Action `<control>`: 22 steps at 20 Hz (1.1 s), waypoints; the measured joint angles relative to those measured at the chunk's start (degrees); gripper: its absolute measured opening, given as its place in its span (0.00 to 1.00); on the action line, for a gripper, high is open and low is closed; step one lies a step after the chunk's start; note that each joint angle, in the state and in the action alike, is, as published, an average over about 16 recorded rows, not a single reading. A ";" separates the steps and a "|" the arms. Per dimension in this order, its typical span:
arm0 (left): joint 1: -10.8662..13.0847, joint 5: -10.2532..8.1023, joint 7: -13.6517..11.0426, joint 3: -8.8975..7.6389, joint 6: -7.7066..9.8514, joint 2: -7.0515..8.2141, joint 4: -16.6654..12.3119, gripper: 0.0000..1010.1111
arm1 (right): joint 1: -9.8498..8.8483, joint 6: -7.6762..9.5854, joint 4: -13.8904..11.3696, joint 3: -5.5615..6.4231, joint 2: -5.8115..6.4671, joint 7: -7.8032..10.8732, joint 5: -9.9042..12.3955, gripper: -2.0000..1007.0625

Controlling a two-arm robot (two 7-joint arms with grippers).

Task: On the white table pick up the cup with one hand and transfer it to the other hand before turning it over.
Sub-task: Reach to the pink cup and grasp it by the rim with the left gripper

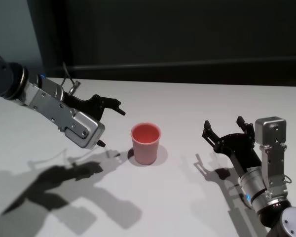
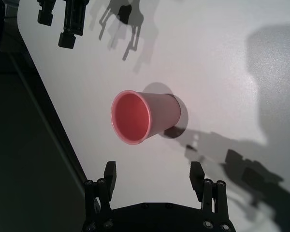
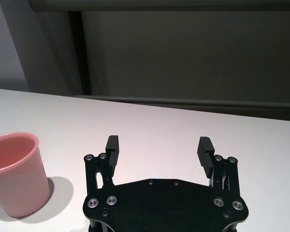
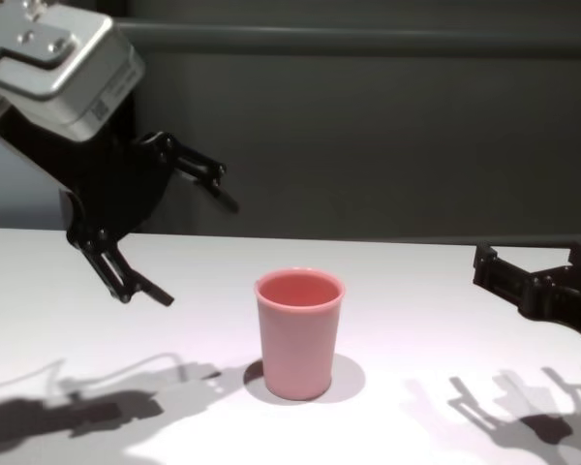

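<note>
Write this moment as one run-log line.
cup: upright on white table, untouched | left gripper: open, raised beside cup | right gripper: open, apart

Each arm ends in a brushed silver, box-shaped wrist housing studded with small screws, from which a matte black left gripper and right gripper extend, their linkage fingers tipped with ribbed pads and pinned by bright silver bolts at the joints.
</note>
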 joint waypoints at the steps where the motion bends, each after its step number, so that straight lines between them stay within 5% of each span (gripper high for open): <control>1: -0.61 0.45 -0.62 0.77 -0.46 -0.48 0.48 0.99 | 0.00 0.00 0.00 0.00 0.00 0.00 0.00 0.99; 10: -5.67 3.61 -4.96 6.89 -4.53 -4.92 4.30 0.99 | 0.00 0.00 0.00 0.00 0.00 0.00 0.00 0.99; 22: -9.70 5.74 -5.67 11.14 -7.62 -9.78 8.34 0.99 | 0.00 0.00 0.00 0.00 0.00 0.00 0.00 0.99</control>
